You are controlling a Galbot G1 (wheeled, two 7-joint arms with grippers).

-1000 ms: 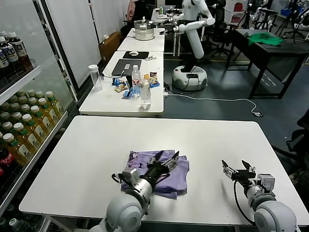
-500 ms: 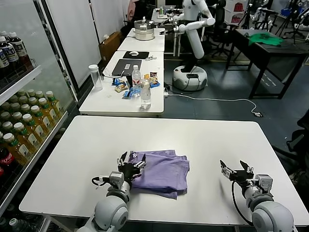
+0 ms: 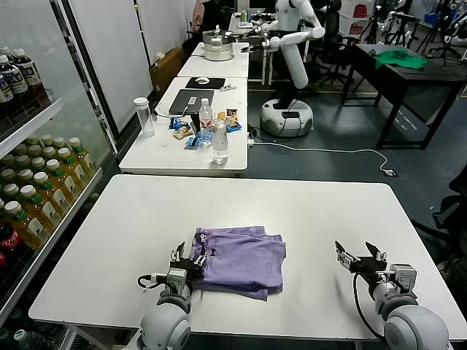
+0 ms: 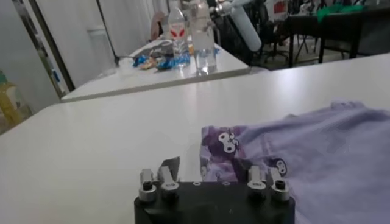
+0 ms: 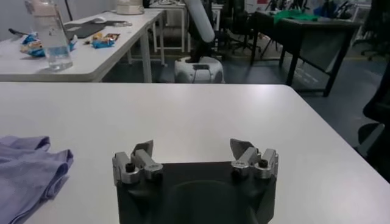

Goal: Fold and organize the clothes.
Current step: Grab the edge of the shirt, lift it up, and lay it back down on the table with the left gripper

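Left gripper (image 3: 188,264), jaws parted, sits at the near-left corner of the folded lavender T-shirt (image 3: 241,259); soft, light, floppy — pinch the stacked edge. Right gripper (image 3: 360,257) waits spread.

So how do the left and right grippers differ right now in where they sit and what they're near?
The left gripper sits at the near-left edge of the folded lavender T-shirt, its fingers at the cloth; the right gripper hovers over bare white table, well clear of the shirt. The right gripper's jaws stand wide open with nothing between them, while the left's look narrower, and whether they pinch fabric is unclear. Both are low over the near part of the table.
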